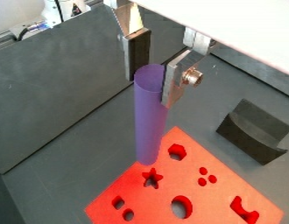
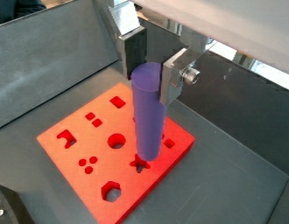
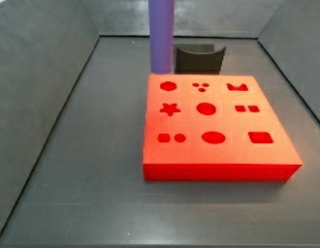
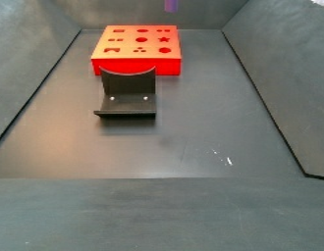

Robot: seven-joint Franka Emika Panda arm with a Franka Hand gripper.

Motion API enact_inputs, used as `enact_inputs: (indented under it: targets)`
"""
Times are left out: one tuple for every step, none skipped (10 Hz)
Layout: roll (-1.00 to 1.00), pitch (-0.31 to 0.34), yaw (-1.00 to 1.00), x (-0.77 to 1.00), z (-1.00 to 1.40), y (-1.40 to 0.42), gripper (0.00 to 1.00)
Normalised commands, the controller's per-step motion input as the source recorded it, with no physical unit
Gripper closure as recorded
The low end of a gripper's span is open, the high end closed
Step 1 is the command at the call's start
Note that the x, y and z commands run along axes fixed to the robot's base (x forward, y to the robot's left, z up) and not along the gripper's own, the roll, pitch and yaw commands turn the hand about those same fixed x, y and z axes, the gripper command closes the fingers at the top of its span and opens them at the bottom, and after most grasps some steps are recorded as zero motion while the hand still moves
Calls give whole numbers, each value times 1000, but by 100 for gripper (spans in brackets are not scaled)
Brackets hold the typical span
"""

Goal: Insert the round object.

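In a side view, nearest lies bare tabletop (image 4: 165,137), then the fixture (image 4: 126,96), then the red block (image 4: 138,47). In a wrist view the tool (image 2: 155,63) pinches the purple rod (image 2: 151,114) upright above the block. The rod's lower end hangs near the star cutout (image 1: 151,178), apart from the round hole (image 1: 179,207). Judging by this, shift over that hole, keep the rod vertical, descend slowly.

Matte dark grey floor (image 4: 165,137) enclosed by plain grey walls (image 4: 33,59).
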Motion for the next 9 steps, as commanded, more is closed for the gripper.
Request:
enact_inputs:
  targets:
    - [17, 0, 0, 0, 0, 0, 100]
    - [0, 0, 0, 60, 0, 0, 100]
    - [0, -71, -120, 163, -174, -37, 100]
    - [0, -77, -74, 566, -343, 6, 100]
    - [0, -26, -20, 1000, -360, 3, 100]
    - [0, -50, -23, 1000, -346, 9, 100]
    - [0, -59, -26, 1000, -337, 14, 100]
    - [0, -54, -26, 1000, -334, 11, 100]
    - [3, -11, -14, 1000, -326, 0, 100]
